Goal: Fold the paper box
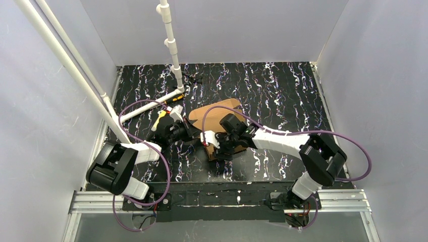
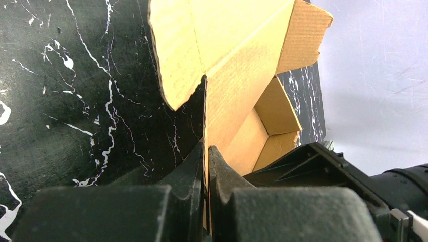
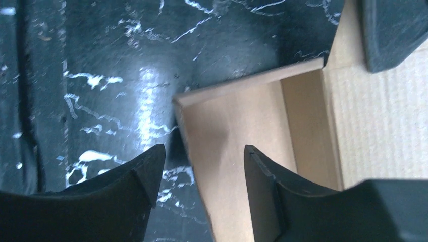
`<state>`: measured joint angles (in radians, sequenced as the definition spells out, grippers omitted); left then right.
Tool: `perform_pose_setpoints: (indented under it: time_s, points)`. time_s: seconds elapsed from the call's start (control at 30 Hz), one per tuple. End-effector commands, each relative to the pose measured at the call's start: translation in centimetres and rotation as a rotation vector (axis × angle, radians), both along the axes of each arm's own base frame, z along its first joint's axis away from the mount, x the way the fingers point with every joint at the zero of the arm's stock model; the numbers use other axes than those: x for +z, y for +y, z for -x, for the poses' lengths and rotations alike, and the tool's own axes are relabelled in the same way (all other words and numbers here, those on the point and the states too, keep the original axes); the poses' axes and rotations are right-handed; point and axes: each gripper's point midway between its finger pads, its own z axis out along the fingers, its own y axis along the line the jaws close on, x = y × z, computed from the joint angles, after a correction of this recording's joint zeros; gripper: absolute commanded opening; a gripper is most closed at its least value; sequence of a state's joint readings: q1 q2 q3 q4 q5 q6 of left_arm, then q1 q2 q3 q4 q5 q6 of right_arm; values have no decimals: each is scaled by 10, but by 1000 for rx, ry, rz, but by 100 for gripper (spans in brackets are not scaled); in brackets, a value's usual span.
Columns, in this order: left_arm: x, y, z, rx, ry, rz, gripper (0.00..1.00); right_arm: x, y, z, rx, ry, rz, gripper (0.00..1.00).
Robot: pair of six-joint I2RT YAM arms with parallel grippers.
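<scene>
From above, the right arm covers much of the paper box; wrist views crop it.

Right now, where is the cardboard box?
Top view: the paper box lies centred on the table; the left claw pinches one wall, the right claw open astride another.

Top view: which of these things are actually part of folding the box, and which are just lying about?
In the job: brown cardboard paper box; left tool, pinching one wall; right tool, open astride a wall.
Lying about: small black-and-orange marker; white plastic pipes.
</scene>
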<state>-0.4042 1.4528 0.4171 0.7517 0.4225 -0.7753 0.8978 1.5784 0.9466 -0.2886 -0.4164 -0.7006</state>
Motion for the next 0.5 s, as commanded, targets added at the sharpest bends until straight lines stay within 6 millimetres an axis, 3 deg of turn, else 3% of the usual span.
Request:
perform_pose_setpoints:
  time_s: [0.0,0.1,0.17,0.33,0.47]
  points:
    - [12,0,1,4,-32,12,0,10,26,-31,-143,-101,-51,62]
    - [15,-1,3,-8,-41,18,0,11,30,-44,-218,-119,-55,53]
    - [18,-1,4,-15,-52,18,0,9,29,-43,-216,-114,-47,53]
    - [22,1,3,-22,-108,-11,0,17,9,-12,17,-51,9,74]
    - [27,6,-5,-13,-184,-64,0,61,-25,-11,95,58,-119,85]
